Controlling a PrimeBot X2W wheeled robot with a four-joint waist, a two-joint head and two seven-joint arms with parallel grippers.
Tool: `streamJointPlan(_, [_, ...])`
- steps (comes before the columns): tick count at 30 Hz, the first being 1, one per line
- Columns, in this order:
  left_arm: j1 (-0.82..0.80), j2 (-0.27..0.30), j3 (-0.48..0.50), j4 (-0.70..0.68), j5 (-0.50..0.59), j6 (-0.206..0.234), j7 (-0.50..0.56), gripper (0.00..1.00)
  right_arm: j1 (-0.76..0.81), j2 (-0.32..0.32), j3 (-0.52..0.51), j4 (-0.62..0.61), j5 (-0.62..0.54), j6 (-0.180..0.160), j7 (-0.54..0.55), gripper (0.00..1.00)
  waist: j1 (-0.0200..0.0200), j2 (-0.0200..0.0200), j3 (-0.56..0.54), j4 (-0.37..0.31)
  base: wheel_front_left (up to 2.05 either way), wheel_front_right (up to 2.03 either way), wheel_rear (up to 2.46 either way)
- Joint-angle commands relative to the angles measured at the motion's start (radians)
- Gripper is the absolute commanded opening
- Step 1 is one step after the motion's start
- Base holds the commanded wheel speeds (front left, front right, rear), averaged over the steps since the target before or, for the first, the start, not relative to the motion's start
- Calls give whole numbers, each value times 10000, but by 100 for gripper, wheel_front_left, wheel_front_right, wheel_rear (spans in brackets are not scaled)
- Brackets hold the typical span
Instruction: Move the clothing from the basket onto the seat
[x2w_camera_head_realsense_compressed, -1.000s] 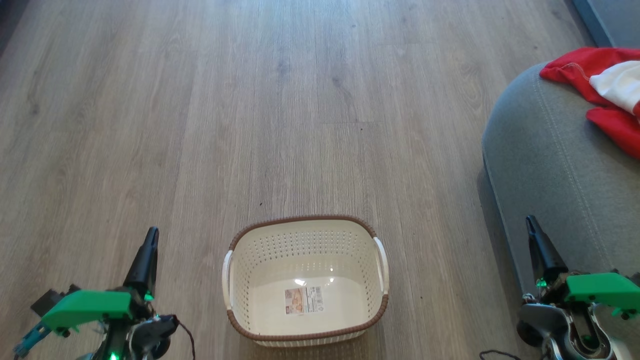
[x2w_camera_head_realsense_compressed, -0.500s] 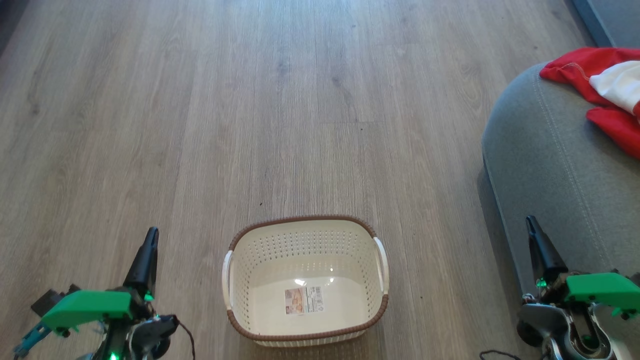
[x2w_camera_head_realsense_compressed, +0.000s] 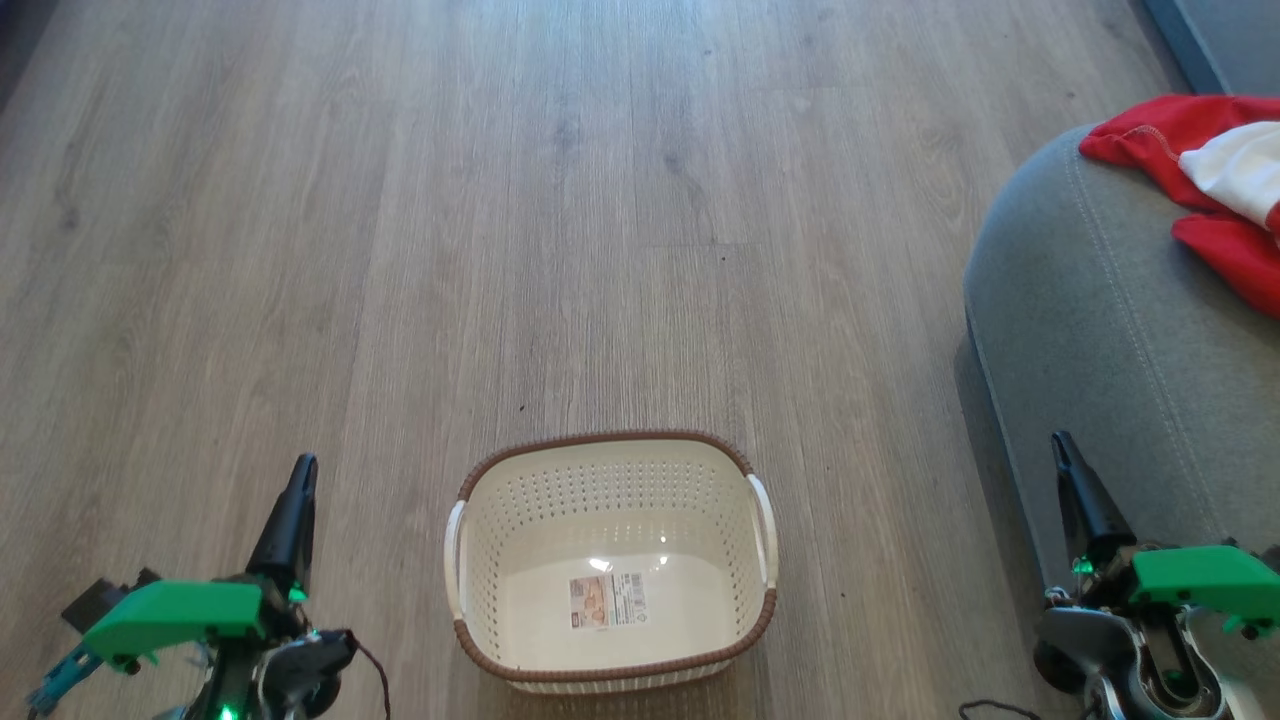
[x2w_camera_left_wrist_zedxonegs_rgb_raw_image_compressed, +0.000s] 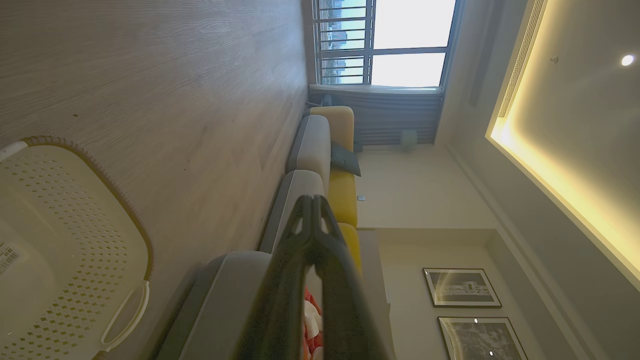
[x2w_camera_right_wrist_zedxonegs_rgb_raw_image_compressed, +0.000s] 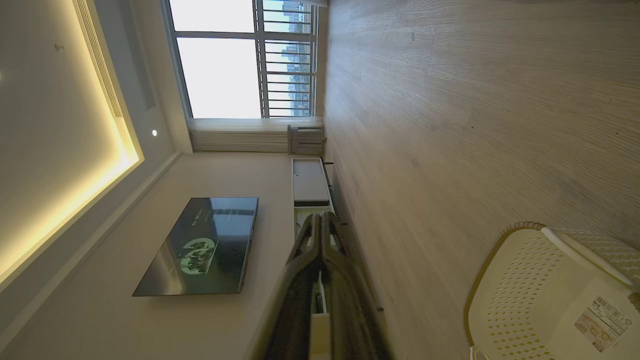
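The task looks finished. The perforated cream plastic basket (x2w_camera_head_realsense_compressed: 610, 490), oval and brown-rimmed, sits empty on the wood-grain floor (x2w_camera_head_realsense_compressed: 500, 250). The soft red-and-white clothing (x2w_camera_head_realsense_compressed: 1200, 150) lies crumpled at the far edge of the rounded grey fabric seat (x2w_camera_head_realsense_compressed: 1090, 330). The left gripper (x2w_camera_head_realsense_compressed: 303, 468) and right gripper (x2w_camera_head_realsense_compressed: 1060, 442) are closed and hold nothing, so no further move seems needed.

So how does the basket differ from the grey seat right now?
The basket is cream perforated plastic with a brown rim; the seat is grey fabric with stitched seams. The basket holds nothing but its label sticker; the seat carries the red and white clothing. The basket is far smaller than the seat, which runs out of the head view. Both have rounded edges and stand on the wooden floor.
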Motion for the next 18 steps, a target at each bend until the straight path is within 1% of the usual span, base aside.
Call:
streamJointPlan(1, [-473,81,353,-330,-66,-92,75,0,-541,-35,170,-387,57,0,42,0,0,0,0,0,0,0,0])
streamJointPlan(18, [-472,81,353,-331,-66,-92,75,0,-541,-35,171,-387,57,0,42,0,0,0,0,0,0,0,0])
